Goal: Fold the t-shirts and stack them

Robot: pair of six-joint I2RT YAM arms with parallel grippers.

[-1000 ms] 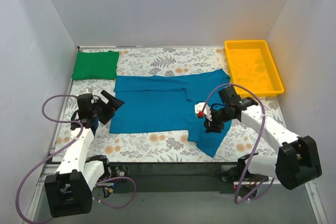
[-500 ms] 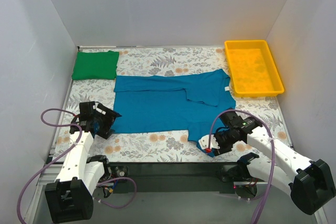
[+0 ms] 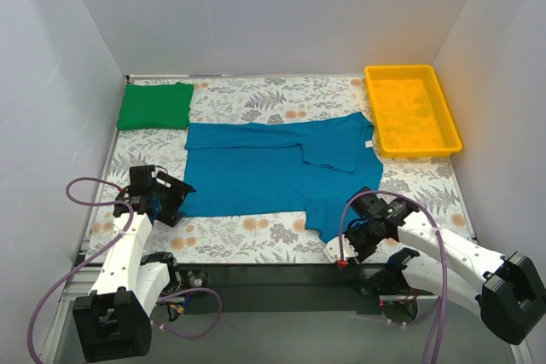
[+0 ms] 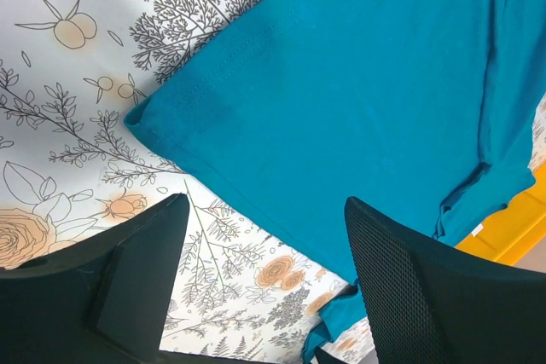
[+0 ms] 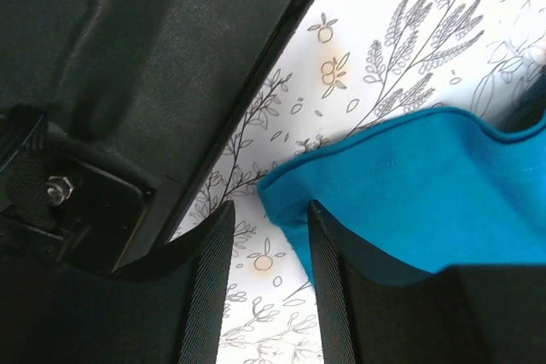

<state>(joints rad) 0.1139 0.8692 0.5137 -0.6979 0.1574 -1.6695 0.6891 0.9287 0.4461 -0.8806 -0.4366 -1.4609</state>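
while the teal-blue t-shirt (image 3: pixel 256 172) lies spread out on the desk (image 3: pixel 281 104), the green t-shirt (image 3: pixel 154 106) sits folded in the far left corner. left tool (image 4: pixel 264 270) hangs released over the teal shirt's near-left corner. right tool (image 5: pixel 271 287) is part-open, straddling the near-right corner without pinching it.

arms (image 3: pixel 128 249): white links, chunky black joints
cables (image 3: pixel 77 189): purple, one big loop each
left gripper (image 4: pixel 266 210): matte black, mesh pad (image 4: pixel 401 279)
right gripper (image 5: pixel 270 210): black too, silver bolt (image 5: pixel 58 187) on the table-edge mount beyond it
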